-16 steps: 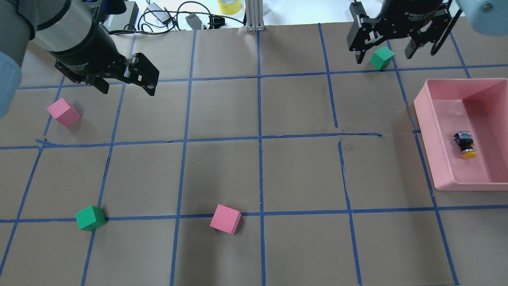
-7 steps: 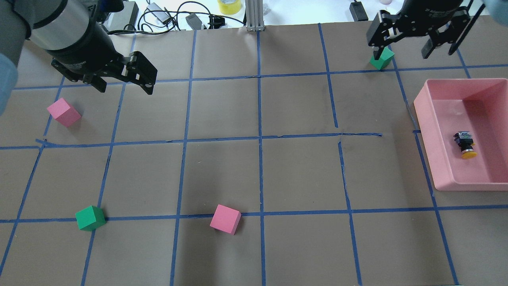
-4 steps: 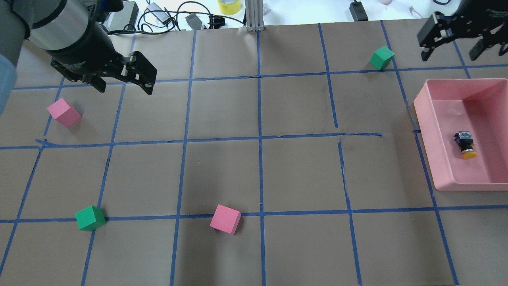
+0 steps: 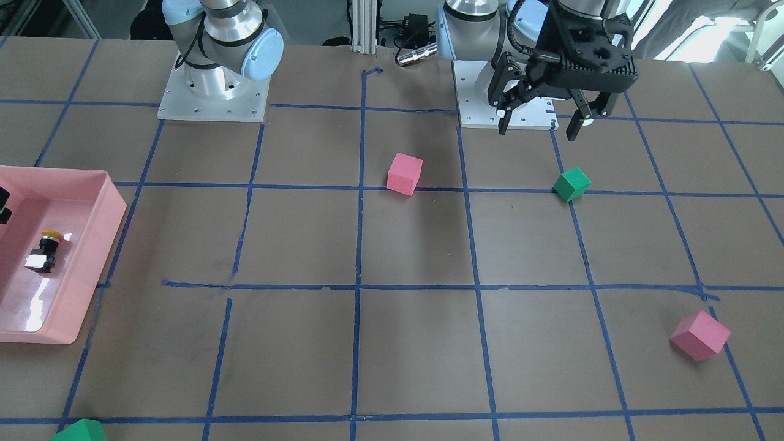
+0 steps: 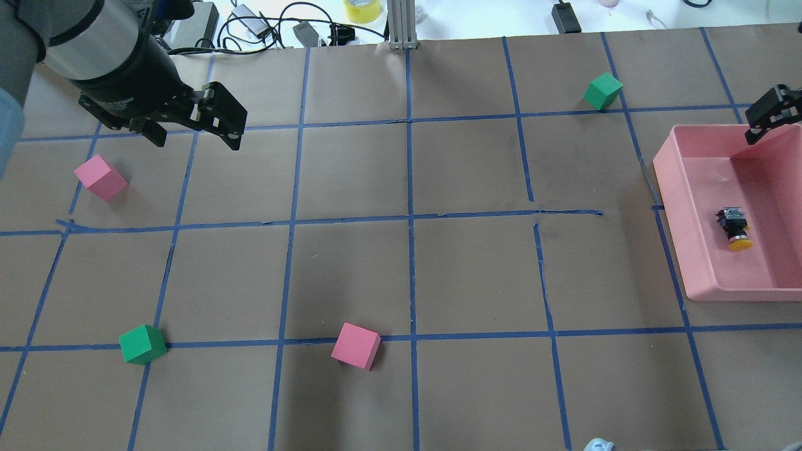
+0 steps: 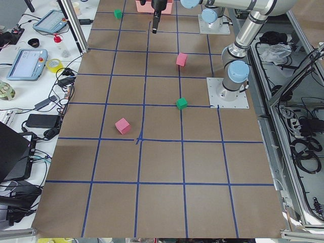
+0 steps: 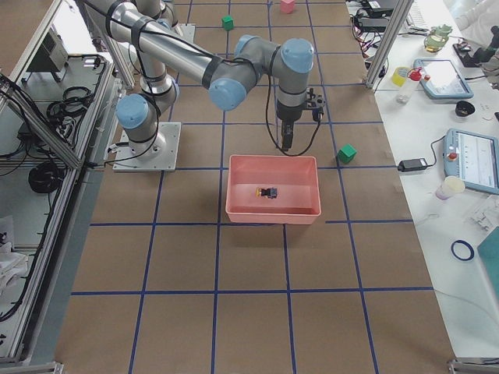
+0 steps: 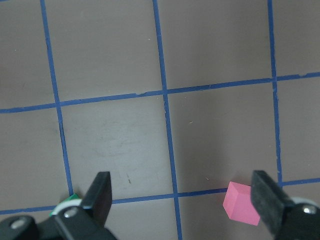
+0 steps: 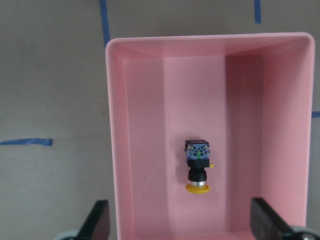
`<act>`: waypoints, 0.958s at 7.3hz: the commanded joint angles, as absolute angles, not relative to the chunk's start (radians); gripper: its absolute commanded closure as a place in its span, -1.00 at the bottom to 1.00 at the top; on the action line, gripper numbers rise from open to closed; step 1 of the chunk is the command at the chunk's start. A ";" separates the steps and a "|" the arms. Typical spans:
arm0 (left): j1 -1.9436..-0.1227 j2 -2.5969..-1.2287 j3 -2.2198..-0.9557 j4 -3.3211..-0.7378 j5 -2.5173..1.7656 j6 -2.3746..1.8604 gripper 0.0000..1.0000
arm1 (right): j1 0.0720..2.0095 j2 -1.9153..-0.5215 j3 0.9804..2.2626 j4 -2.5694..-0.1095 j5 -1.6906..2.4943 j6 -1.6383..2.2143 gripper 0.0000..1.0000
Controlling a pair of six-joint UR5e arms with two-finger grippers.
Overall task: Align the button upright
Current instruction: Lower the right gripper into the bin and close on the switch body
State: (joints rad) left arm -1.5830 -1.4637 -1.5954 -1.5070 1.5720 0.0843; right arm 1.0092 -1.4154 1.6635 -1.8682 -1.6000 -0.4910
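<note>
Overhead: a finger [image 5: 772, 114] of the right gripper [image 9: 182, 222] now pokes in over the pink tray [image 5: 680, 213] at the table's right edge. It's moved off the green cube [image 5: 603, 91] by the far edge. The left gripper [image 5: 197, 143] has barely budged, jaws spread and empty.

Front view: the button [image 4: 43, 251] lies on its side in the tray, long axis roughly far edge to robot's edge, yellow cap toward the robot.

Right wrist: jaws wide apart, nothing in them, button below.
</note>
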 commanded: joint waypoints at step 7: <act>-1.583 -1.463 -1.595 -1.508 1.571 0.084 -1.00 | 0.974 -1.362 1.756 -2.006 -1.605 -0.512 -1.00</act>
State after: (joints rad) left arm -1.5831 -1.4634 -1.5956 -1.5079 1.5710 0.0844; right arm 0.9752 -1.3704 1.7505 -1.9946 -1.6018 -0.5124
